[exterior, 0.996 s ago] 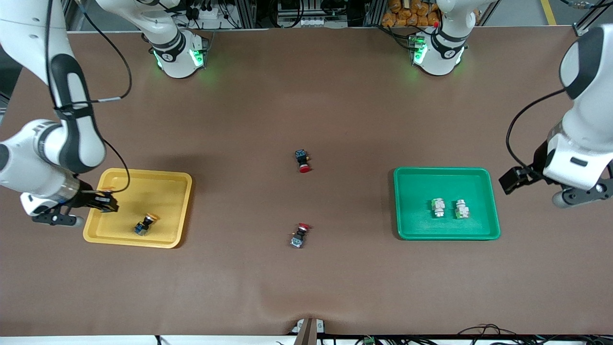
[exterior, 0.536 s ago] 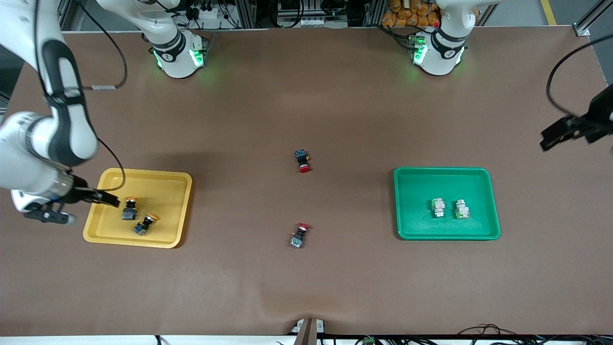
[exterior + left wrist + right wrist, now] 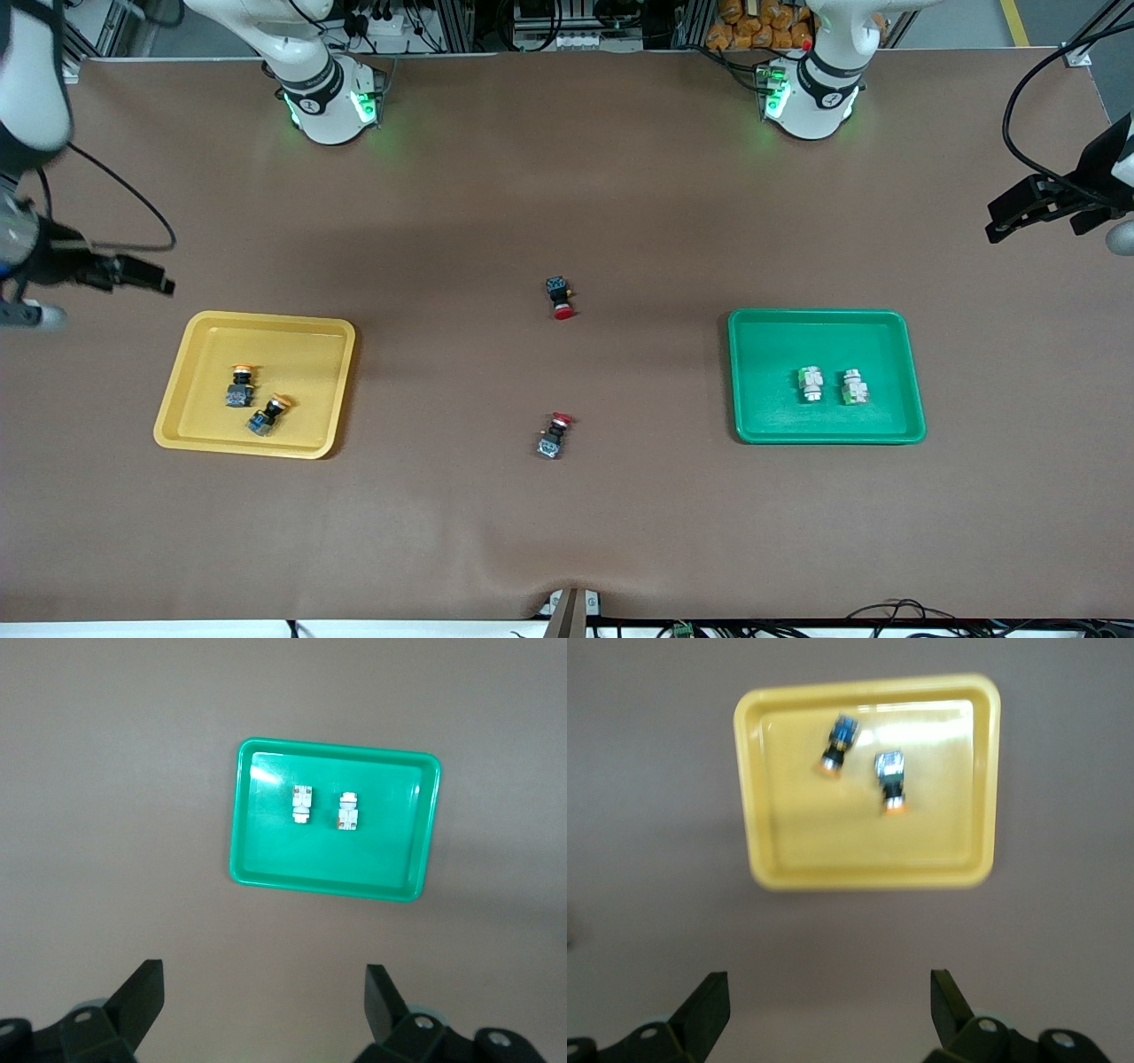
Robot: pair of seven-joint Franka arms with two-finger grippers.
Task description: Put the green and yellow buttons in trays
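Observation:
The yellow tray (image 3: 190,425) holds two black-and-blue buttons with orange-yellow caps (image 3: 239,387) (image 3: 268,415). The green tray (image 3: 735,372) holds two whitish-grey buttons with pale green tips (image 3: 810,385) (image 3: 854,387), lying side by side. My right gripper (image 3: 146,276) is open and empty, up over bare table beside the yellow tray. Its wrist view (image 3: 830,992) shows the yellow tray (image 3: 749,797) and both buttons (image 3: 835,746) (image 3: 890,781). My left gripper (image 3: 1019,213) is open and empty, up over bare table beside the green tray. Its wrist view (image 3: 264,992) shows the green tray (image 3: 239,815) and both buttons (image 3: 303,804) (image 3: 349,811).
Two dark switches with red mushroom caps lie on the brown table between the trays, one (image 3: 559,297) farther from the front camera than the other (image 3: 554,436). The arm bases (image 3: 328,97) (image 3: 811,97) stand along the table's edge farthest from the front camera.
My right gripper let go of a second yellow-capped button in the yellow tray, then rose away off the tray. My left gripper lifted away from beside the green tray.

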